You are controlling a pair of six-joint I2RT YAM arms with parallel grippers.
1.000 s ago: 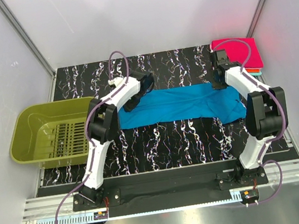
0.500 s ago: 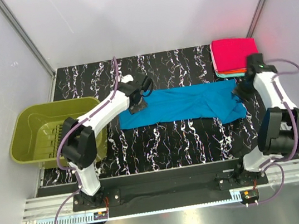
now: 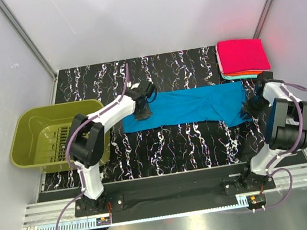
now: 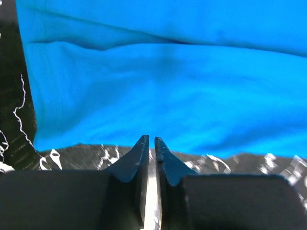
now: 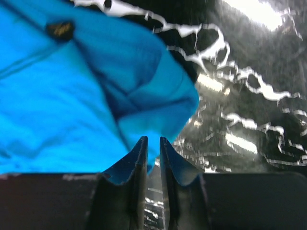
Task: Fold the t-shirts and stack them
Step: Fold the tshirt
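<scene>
Blue shirt [image 3: 187, 105] lies flat across mid desk [image 3: 170, 147], a long strip w/ the right end bunched. Left hand [image 4: 149, 139] sits at its left near edge, right hand [image 5: 153, 139] at the right corner. Both have fingers nearly together, thin slit; can't tell if cloth is nipped. Pink-topped stack [image 3: 242, 55] lies far right, basket [image 3: 25, 125] off left.

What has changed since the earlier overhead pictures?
Both arms drew back toward their bases. The left gripper moved slightly toward the near left edge of the blue t-shirt, and the right gripper from beside the folded stack to the near right corner. T-shirt, stack and basket look unmoved.
</scene>
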